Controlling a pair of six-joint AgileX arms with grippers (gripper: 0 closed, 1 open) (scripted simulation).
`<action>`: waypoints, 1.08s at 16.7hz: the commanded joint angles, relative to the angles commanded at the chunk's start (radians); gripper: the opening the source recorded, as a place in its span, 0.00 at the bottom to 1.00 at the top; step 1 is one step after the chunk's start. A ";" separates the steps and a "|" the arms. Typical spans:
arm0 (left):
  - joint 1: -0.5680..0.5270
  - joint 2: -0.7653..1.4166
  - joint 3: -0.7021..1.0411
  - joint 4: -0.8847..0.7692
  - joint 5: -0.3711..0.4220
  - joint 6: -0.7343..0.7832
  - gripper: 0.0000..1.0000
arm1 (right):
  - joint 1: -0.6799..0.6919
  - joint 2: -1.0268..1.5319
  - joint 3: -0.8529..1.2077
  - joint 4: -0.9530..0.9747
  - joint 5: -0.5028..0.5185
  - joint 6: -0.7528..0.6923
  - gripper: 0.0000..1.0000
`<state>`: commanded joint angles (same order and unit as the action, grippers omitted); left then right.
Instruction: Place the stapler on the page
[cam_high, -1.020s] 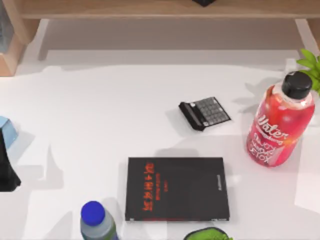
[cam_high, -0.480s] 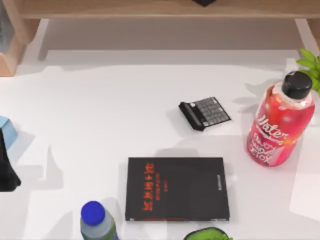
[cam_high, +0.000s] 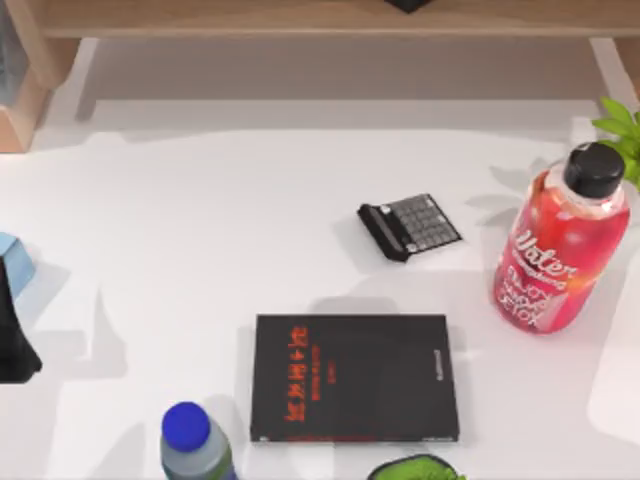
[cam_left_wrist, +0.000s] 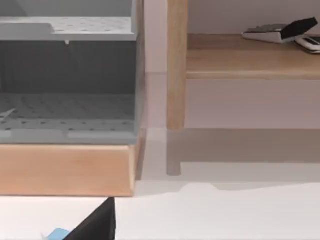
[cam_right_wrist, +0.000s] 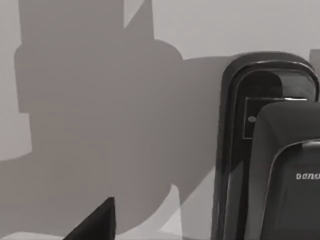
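The page (cam_high: 355, 378) is a flat black book cover with red characters, lying at the front middle of the table. In the right wrist view a long black stapler (cam_right_wrist: 270, 165) with a rounded end and white lettering lies on the white table, beside a dark part of my right gripper (cam_right_wrist: 95, 220). They are apart. My left arm (cam_high: 12, 335) is parked at the table's left edge, and a dark corner of its gripper (cam_left_wrist: 95, 225) shows in the left wrist view.
A small grey-keyed gadget (cam_high: 410, 225) lies behind the page. A red bottle (cam_high: 560, 250) stands at the right and a blue-capped bottle (cam_high: 190, 440) at the front left. A wooden shelf (cam_left_wrist: 250, 55) runs along the back, with a grey crate (cam_left_wrist: 67, 75) on a wooden stand.
The pale patch of light at the table's right edge has slid to the right. Nothing on the table has moved, and the left arm is still.
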<state>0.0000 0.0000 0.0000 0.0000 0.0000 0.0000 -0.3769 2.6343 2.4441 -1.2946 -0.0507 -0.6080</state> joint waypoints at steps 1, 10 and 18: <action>0.000 0.000 0.000 0.000 0.000 0.000 1.00 | 0.001 0.008 -0.006 0.010 0.000 0.001 1.00; 0.000 0.000 0.000 0.000 0.000 0.000 1.00 | 0.001 0.011 -0.008 0.013 0.000 0.002 0.62; 0.000 0.000 0.000 0.000 0.000 0.000 1.00 | 0.001 0.011 -0.008 0.013 0.000 0.002 0.02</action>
<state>0.0000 0.0000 0.0000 0.0000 0.0000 0.0000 -0.3757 2.6450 2.4366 -1.2817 -0.0507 -0.6062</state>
